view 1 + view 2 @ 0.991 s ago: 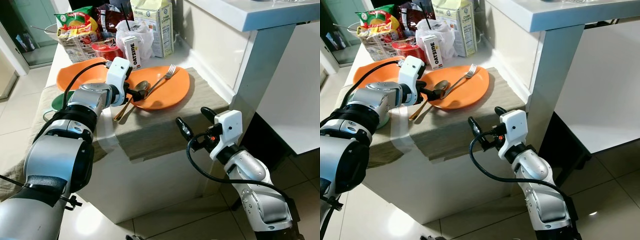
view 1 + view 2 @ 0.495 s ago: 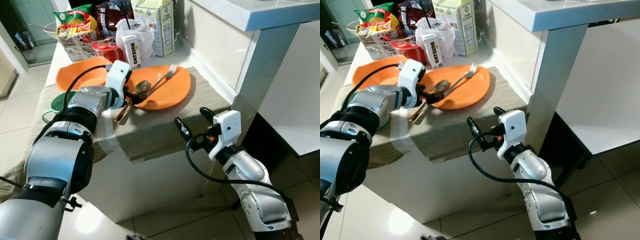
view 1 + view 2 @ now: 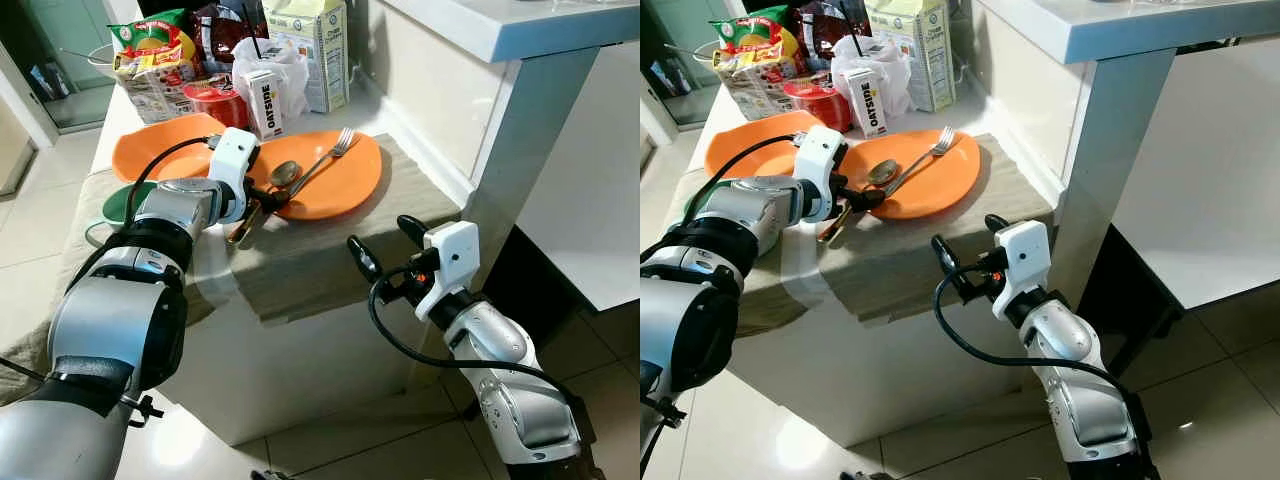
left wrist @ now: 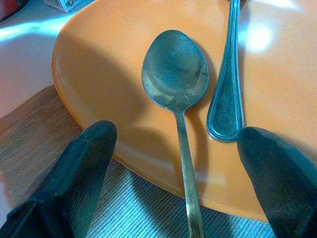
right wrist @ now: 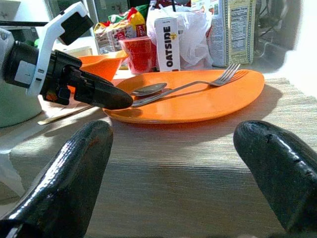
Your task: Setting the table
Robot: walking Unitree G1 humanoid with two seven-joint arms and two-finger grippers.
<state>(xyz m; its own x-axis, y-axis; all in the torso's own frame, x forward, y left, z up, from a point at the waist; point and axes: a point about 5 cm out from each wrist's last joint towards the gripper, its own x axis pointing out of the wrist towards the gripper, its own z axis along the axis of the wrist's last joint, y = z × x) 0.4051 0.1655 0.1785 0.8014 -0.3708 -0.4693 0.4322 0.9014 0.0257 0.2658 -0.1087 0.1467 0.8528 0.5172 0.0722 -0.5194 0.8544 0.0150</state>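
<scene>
An orange plate [image 3: 340, 185] lies on a beige placemat [image 3: 320, 255] and carries a spoon [image 3: 283, 173] and a fork [image 3: 326, 157]. The spoon's handle runs off the plate's near rim onto the mat. My left gripper [image 3: 262, 198] sits at that rim, open. In the left wrist view its fingers [image 4: 94, 148] stand either side of the spoon [image 4: 176, 74] handle, apart from it, with the fork [image 4: 227, 99] handle beside. My right gripper [image 3: 385, 238] hovers open off the table's front edge, facing the plate [image 5: 198, 101], and holds nothing.
An orange bowl [image 3: 165, 148] lies behind my left arm, with a green cup [image 3: 122, 200] beside it. An Oatside carton [image 3: 266, 98], red cup [image 3: 213, 100], milk carton [image 3: 308, 50] and snack bags [image 3: 150, 50] crowd the back. A white counter pillar [image 3: 520, 130] stands to the right.
My left gripper has drawn back a little and lowered toward the plate's near rim, over the spoon's handle. Spoon, fork and right gripper have hardly moved.
</scene>
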